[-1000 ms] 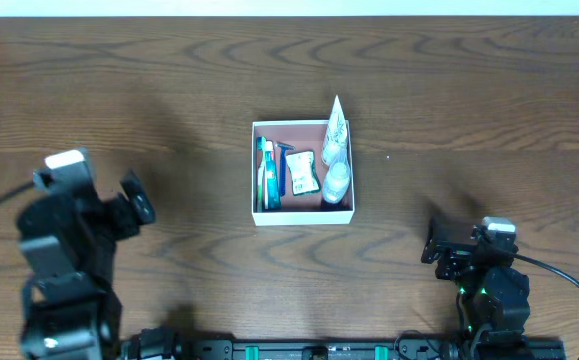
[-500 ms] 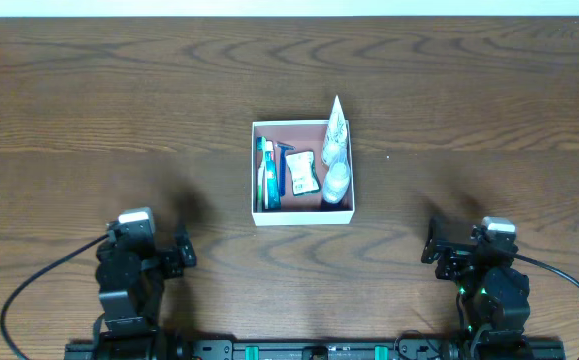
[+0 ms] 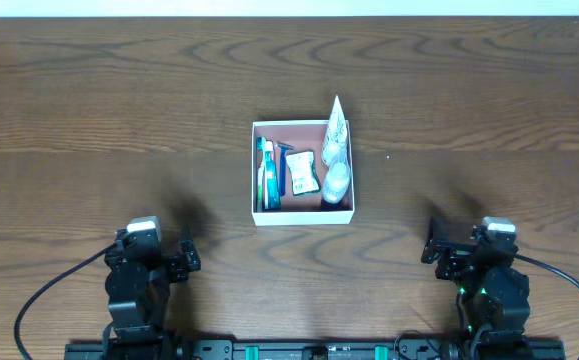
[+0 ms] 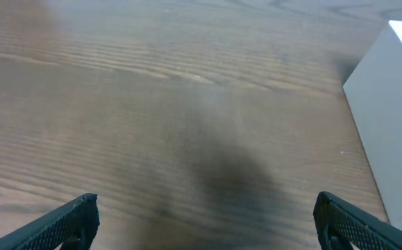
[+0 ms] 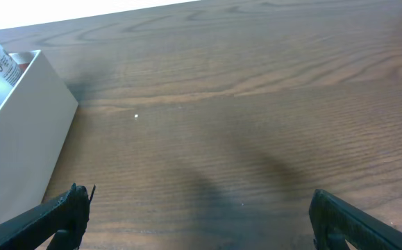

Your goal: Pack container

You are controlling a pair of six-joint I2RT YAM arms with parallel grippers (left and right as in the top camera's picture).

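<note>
The container (image 3: pixel 258 170) is a square white-walled box with a reddish-brown inside at the table's middle. It holds a green and white toothbrush pack (image 3: pixel 266 174), a blue razor (image 3: pixel 281 170), a small green packet (image 3: pixel 302 172) and a white tube (image 3: pixel 336 130) leaning out over its far right corner. My left gripper (image 3: pixel 183 258) is open and empty near the front left edge, well clear of the box; the box's white wall shows in the left wrist view (image 4: pixel 388 132). My right gripper (image 3: pixel 437 248) is open and empty at the front right; the box wall (image 5: pixel 20 139) shows at its left.
The brown wood table (image 3: pixel 469 90) runs all round the box. The arm bases and cables sit along the front edge (image 3: pixel 309 350).
My left arm has drawn back and down toward the front left edge, from a raised pose to its low rest. The right arm and the box contents have not moved.
</note>
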